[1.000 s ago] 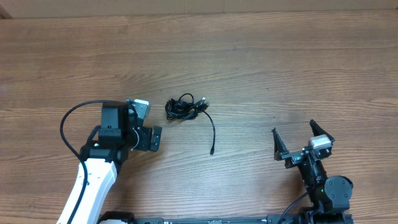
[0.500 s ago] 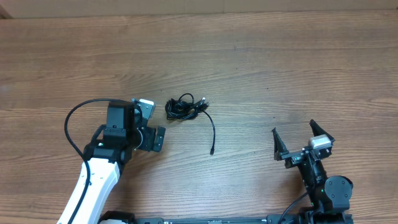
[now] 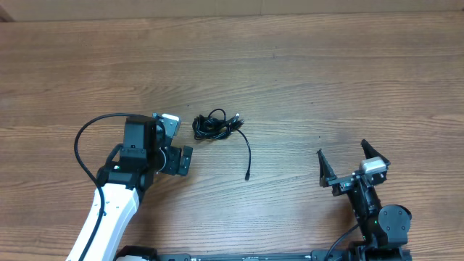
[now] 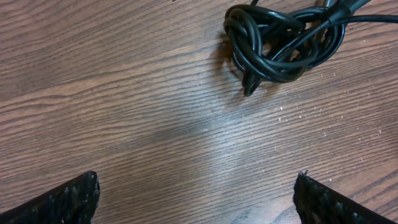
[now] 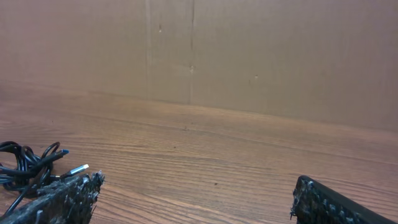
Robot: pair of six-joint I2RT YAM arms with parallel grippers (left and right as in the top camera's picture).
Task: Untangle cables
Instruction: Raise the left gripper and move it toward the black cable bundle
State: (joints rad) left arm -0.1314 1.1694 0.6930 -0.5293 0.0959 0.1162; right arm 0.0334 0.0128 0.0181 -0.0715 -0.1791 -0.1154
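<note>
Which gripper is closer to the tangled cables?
The left gripper: it sits right beside the cables, open toward them. The right gripper is well apart from them, off to the other side.

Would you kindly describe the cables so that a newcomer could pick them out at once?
On the wooden table, look just left of centre, beside the open left end effector. There lie the cables: thin black cords bunched in a small knot, one loose tail curving toward the near edge, thinner than the wire looped on that arm.
</note>
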